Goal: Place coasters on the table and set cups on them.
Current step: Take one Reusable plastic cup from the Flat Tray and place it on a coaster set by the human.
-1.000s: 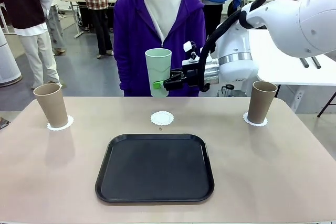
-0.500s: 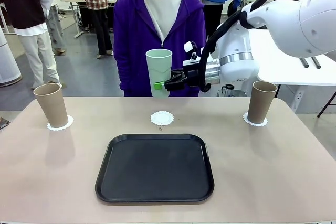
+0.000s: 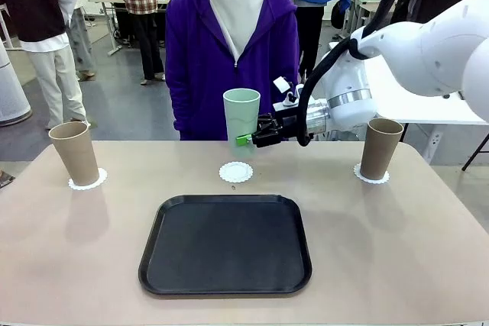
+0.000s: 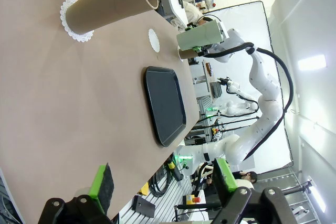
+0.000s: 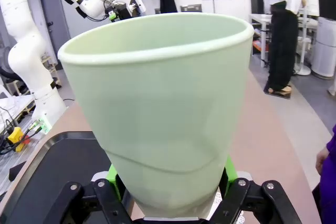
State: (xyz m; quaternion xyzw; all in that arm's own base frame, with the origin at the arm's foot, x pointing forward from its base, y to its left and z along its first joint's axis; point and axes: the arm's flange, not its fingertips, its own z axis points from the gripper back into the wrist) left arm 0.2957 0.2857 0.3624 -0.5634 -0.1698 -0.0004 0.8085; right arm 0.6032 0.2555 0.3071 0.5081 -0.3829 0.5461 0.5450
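Observation:
My right gripper [image 3: 246, 140] is shut on the base of the mint green cup [image 3: 241, 112], which hangs upright just above and behind the bare middle coaster [image 3: 236, 172]. In the right wrist view the green cup [image 5: 163, 108] stands between the green pads [image 5: 229, 170]. One tan cup [image 3: 75, 153] stands on the left coaster [image 3: 87, 181], another tan cup [image 3: 380, 148] on the right coaster [image 3: 371, 175]. The left gripper [image 4: 160, 179] is open over the table [image 3: 397, 250] near its left end, facing a tan cup [image 4: 113, 6] on its coaster [image 4: 73, 22].
A black rounded tray [image 3: 225, 243] lies bare in the middle of the near half of the table. A person in a purple hoodie [image 3: 229, 51] stands at the far edge, right behind the green cup. A white table [image 3: 412, 97] stands at the back right.
My right gripper has carried the green cup down and slightly right, closer to the middle coaster. The tan cups and coasters have stayed put.

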